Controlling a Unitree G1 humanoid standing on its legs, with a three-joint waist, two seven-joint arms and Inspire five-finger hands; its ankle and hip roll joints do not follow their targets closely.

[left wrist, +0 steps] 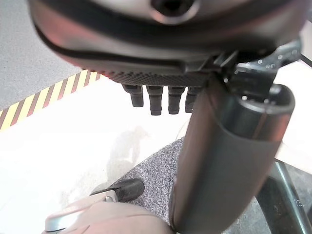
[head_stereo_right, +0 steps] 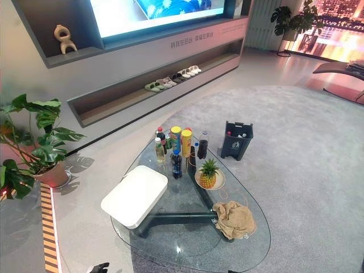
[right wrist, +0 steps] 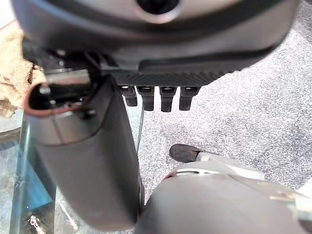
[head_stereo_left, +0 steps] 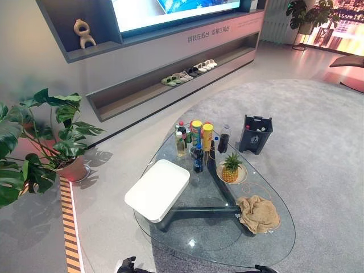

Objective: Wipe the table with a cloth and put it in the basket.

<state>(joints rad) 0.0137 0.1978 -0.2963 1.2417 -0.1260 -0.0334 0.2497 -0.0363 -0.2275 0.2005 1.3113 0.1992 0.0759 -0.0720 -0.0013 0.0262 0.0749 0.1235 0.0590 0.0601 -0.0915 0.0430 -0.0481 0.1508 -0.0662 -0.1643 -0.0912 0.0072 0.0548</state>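
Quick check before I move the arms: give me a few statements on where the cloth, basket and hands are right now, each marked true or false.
1. The cloth lies crumpled on the glass table, near its right edge. True.
2. The cloth is already in the basket. False: the basket stands on the carpet beyond the table, and the cloth is on the table.
3. The right hand holds the cloth. False: its fingers hang straight, holding nothing.
4. A pineapple sits on a plate between the cloth and the bottles. True.
5. The left hand rests on the white block. False: it hangs open above the floor.
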